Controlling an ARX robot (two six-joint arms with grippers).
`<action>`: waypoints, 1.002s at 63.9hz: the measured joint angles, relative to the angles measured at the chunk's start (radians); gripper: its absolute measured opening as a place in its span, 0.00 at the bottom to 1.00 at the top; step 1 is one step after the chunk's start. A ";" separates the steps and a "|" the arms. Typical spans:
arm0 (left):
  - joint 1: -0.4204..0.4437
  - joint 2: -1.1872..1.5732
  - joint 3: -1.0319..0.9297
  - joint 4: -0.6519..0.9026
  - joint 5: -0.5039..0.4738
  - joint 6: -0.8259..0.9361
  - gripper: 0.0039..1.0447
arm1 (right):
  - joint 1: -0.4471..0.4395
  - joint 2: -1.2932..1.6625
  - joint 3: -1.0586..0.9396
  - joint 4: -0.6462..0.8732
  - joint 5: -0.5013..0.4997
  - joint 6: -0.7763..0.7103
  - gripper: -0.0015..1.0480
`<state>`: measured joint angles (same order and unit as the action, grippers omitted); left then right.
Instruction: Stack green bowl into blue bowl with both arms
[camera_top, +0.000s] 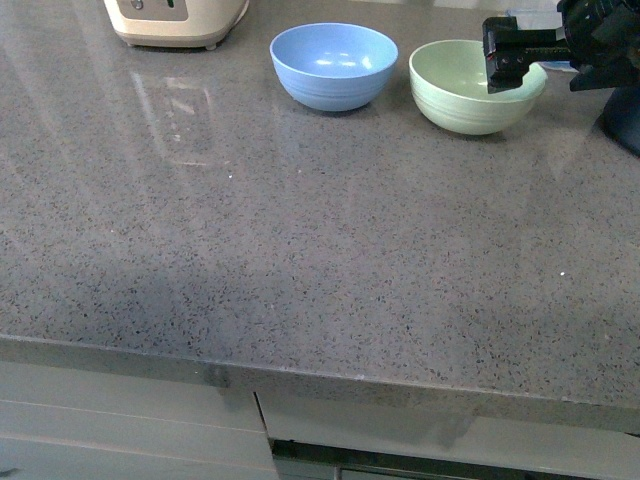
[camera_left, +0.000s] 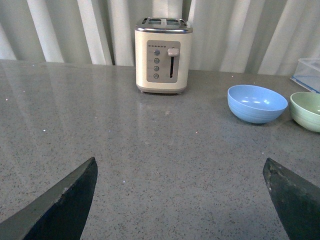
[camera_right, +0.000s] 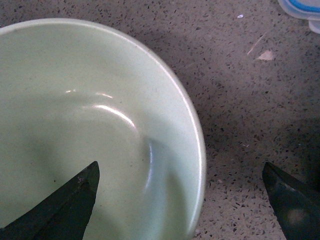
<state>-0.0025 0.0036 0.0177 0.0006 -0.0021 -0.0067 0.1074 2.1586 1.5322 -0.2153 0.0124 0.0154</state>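
Green bowl (camera_top: 470, 85) sits upright on the far right of the grey speckled countertop (camera_top: 300, 250), its pale inside bare. Just to its left is the blue bowl (camera_top: 333, 65), also upright; the two rims are close, but a strip of counter shows between them. Further left along the far edge stands a cream toaster (camera_left: 163, 55). Only its base shows in the front view.

The right gripper (camera_right: 180, 167) comes in from the right and hangs over the green bowl's right rim. Its jaws are spread wide and straddle that rim. One dark finger (camera_right: 65, 210) is over the bowl's inside and the other is over the counter outside it. It grips nothing, and I cannot tell whether either finger touches the bowl. A clear container with a blue lid (camera_right: 302, 7) lies on the counter just beyond the bowl.

The left gripper (camera_left: 179, 165) is out of the front view. From its own wrist camera its jaws are wide apart and empty above bare counter. The toaster is far ahead of it, and both bowls are off to its right. It is well apart from them.
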 joint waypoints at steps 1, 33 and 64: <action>0.000 0.000 0.000 0.000 0.000 0.000 0.94 | 0.000 0.000 -0.001 0.000 0.000 0.000 0.90; 0.000 0.000 0.000 0.000 0.000 0.000 0.94 | -0.003 -0.040 -0.110 0.074 -0.013 0.062 0.19; 0.000 0.000 0.000 0.000 0.000 0.000 0.94 | -0.054 -0.117 -0.168 0.085 -0.022 0.068 0.01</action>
<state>-0.0025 0.0036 0.0177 0.0006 -0.0021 -0.0067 0.0536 2.0418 1.3640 -0.1303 -0.0097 0.0830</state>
